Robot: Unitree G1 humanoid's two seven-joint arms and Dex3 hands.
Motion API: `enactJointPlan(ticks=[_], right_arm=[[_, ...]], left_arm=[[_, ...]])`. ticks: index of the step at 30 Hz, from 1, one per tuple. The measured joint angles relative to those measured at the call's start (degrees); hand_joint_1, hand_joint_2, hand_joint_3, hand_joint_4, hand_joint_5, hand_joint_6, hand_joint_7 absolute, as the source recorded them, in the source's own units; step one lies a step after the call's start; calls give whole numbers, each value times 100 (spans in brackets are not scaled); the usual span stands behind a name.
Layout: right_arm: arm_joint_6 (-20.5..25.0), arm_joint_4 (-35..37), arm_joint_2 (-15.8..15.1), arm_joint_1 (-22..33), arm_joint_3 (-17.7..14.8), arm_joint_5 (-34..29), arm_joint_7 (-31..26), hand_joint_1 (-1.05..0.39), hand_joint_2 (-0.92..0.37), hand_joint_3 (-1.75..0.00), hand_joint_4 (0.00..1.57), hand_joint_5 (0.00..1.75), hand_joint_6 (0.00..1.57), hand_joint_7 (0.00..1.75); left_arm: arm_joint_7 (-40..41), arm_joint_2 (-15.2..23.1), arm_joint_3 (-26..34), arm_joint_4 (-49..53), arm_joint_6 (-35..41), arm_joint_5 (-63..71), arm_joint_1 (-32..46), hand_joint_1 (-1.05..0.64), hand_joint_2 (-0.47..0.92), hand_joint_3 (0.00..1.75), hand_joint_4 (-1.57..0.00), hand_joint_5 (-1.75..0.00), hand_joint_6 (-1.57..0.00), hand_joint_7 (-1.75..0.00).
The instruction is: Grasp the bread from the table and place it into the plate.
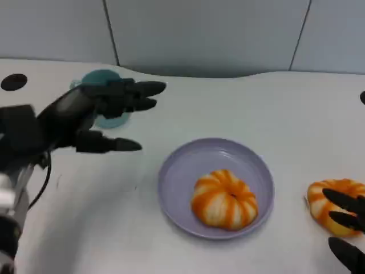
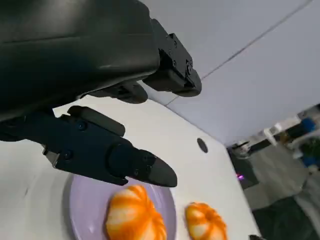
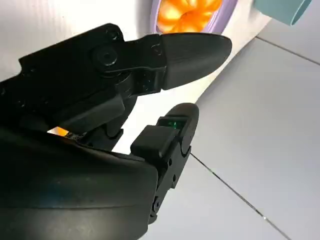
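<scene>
Sitting in the middle of the purple plate (image 1: 171, 191) is one orange and white striped bread roll (image 1: 223, 200), and the plate is resting on the white desk (image 1: 274, 114). A second bread roll (image 1: 331, 202) of the same kind is lying on the desk just beside the plate, on the robot's right side. The right hand (image 1: 345, 225) is reaching over this second roll with its black fingers (image 1: 342, 198) spread apart, and the fingertips are lying across the roll's near side; I cannot tell if they are touching it, and they are not closing around it. The left hand (image 1: 100, 117) is hovering above the desk to the left of the plate, with its fingers stretched out and apart, holding nothing. A teal cup (image 1: 105, 80) is standing on the desk behind the left hand, partly hidden by it. A grey wall is rising behind the desk.
</scene>
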Motion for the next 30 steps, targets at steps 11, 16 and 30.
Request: enactJointPlan(ticks=[11,16,30], right_arm=[[11,-36,2,52,7,-27,-4,-37,-92,-35,94,1,78,0],[-93,130,-5,15,-2,-26,-17,-38,-92,-34,94,1,79,1],[-318,419,-198,-33,-225,352,107,-38,-92,-33,92,0,79,0]], left_arm=[[749,207,319,-1749,2549,43,1859,-49,90,1,-41,-148,-45,-115],[817,338,277,-2124,3456,199,2085,-39,90,0,-55,-173,-38,-170],[1678,35,-261,-3211,4492,1045,2660,-23,87,0,-76,-175,-59,-175]])
